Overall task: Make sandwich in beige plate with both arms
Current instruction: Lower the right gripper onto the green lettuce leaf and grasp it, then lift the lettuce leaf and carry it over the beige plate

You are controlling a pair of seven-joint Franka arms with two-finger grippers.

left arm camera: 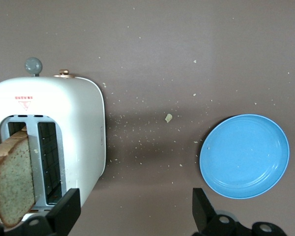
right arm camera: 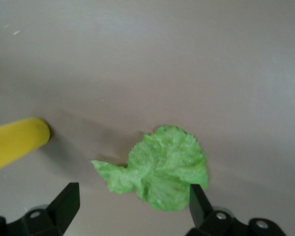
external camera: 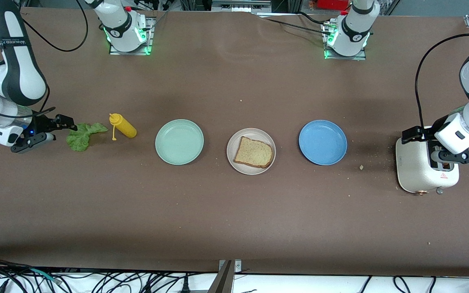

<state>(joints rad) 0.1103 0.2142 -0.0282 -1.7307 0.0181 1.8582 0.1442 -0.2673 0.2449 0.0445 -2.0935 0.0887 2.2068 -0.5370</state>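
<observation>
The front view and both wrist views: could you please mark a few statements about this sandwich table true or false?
1. One slice of brown toast lies on the round beige plate. True.
2. The ruffled green lettuce leaf lies on the mint-green plate. False: it lies on the table beside the yellow squeeze bottle.
3. The left gripper is open over the white toaster. True.
4. The right gripper holds the lettuce. False: it is open, empty.

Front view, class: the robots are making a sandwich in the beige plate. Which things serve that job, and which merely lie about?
For the job:
beige plate
bread slice on it
lettuce leaf
toaster holding another slice
left gripper, open over the toaster
right gripper, open by the lettuce

Lying about:
mint-green plate
blue plate
yellow squeeze bottle
</observation>
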